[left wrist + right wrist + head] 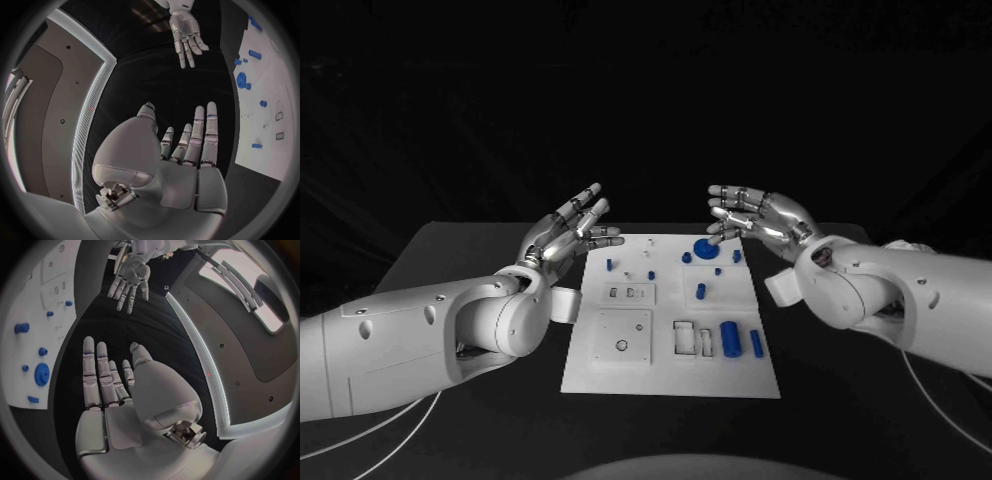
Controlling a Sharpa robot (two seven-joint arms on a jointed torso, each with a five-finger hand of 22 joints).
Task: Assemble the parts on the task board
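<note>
Board (671, 375) at table (473, 420) centre. Near end: tall blue cylinder (730, 337) beside slim blue bar (757, 344). Mid-board: small blue pegs (701, 291). Far end: round blue disc (705, 248). Left hand (568, 235) raised beside far-left corner, fingers spread, empty. Right hand (759, 220) above far-right corner, fingers apart, empty.

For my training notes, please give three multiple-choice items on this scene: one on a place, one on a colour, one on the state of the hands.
1. Where does the task board lie?
A. between the two arms
B. beyond the right hand
C. under the left arm

2. What colour is the round part at the board's far end?
A. red
B. blue
C. green

3. What does the left hand hold?
A. a part
B. the board
C. nothing

Key:
1 A, the arms flank it.
2 B, plainly blue.
3 C, its fingers are spread, like the right hand.
</note>
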